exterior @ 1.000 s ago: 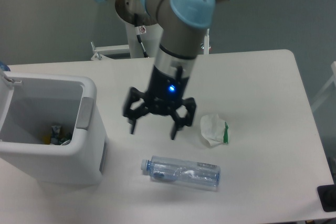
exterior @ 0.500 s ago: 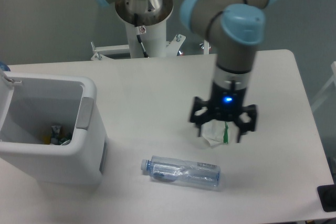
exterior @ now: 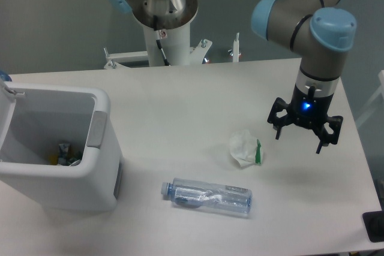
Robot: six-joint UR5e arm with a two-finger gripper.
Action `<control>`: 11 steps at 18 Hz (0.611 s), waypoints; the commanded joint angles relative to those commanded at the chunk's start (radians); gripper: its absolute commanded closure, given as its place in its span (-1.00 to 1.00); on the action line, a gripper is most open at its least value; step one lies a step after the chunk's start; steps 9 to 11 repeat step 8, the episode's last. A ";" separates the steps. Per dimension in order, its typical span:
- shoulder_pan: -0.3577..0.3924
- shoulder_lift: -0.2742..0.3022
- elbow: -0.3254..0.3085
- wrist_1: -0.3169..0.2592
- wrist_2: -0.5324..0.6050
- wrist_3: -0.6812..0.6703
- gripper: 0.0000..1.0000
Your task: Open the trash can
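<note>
The trash can stands open at the bench's left edge; the pincer hangs spread wide and empty near the right edge.

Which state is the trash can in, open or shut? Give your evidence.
Open. The trash can shows its hollow inside from above, with scraps lying at the bottom; its lid stands up at the left edge.

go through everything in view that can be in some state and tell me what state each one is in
trash can: lid swung open, some rubbish inside.
gripper: open, empty, above the table right of the crumpled wrapper.
plastic bottle: lying on its side, cap on.
crumpled wrapper: lying loose on the table.
</note>
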 joint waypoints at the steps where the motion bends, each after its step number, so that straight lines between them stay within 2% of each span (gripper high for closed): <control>1: -0.003 0.000 0.000 0.000 0.002 -0.002 -1.00; 11: -0.020 -0.005 0.000 0.002 0.005 -0.011 -1.00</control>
